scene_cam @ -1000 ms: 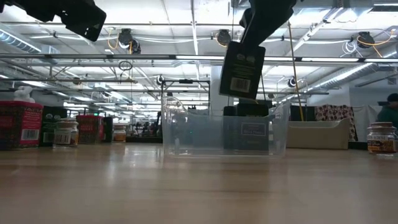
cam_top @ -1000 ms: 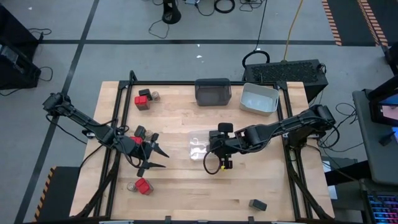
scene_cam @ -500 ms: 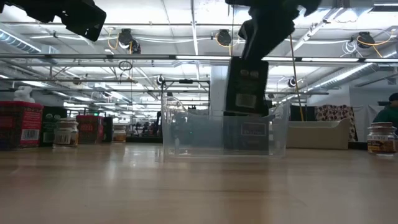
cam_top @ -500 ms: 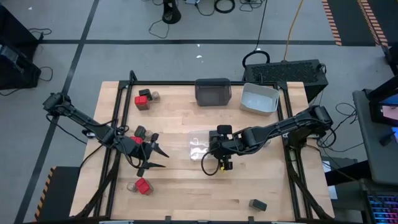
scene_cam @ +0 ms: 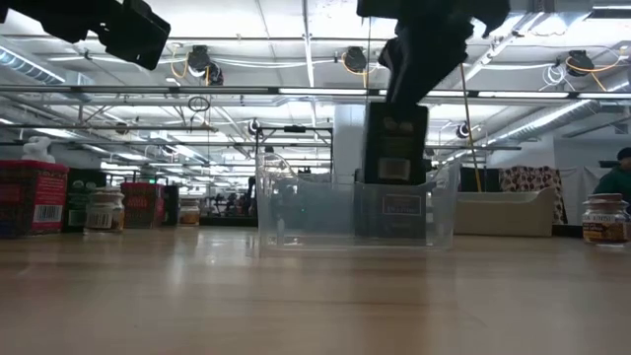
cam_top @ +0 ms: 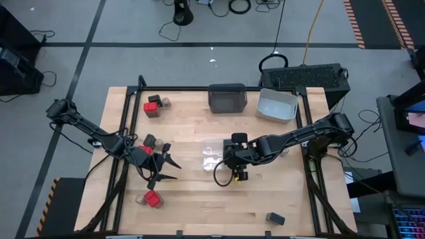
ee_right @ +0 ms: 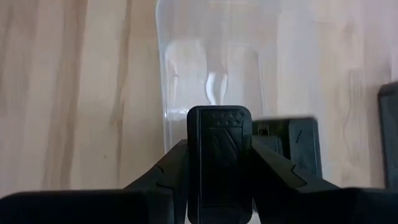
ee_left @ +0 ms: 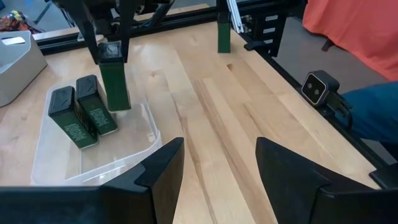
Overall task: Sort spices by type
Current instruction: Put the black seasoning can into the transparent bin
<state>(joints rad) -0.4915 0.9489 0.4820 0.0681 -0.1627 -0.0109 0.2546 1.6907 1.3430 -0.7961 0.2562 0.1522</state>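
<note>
My right gripper [cam_top: 234, 160] is shut on a dark boxy spice container [scene_cam: 396, 143] that hangs over the clear bin [scene_cam: 296, 212] at mid table. Its lower end is just inside the bin walls. Two more dark containers [ee_left: 81, 115] stand upright on the bin's floor. My left gripper [cam_top: 166, 169] hovers open near the table's left side, above a red-topped box [cam_top: 149, 150], a dark box [cam_top: 151, 140] and a tan-lidded jar [cam_top: 163, 145]. My right gripper pinches the dark container's top end [ee_right: 219, 127] between its two fingers [ee_right: 168, 171], one on each broad side. The fingers come from above, slanting down. The container hangs upright below them, clear of the bin's floor.
A dark grey bin [cam_top: 227, 97] and a light grey bin [cam_top: 276, 105] stand at the far edge. Red, dark and jar spices cluster at the far left [cam_top: 154, 106]. A red box [cam_top: 153, 198] and a jar [cam_top: 141, 198] sit at the near left, a dark box [cam_top: 275, 218] at the near right.
My right gripper has sunk toward the clear bin, still shut on the dark container. The container stays upright, and its lower end has dropped from above the bin's rim to inside its walls.
</note>
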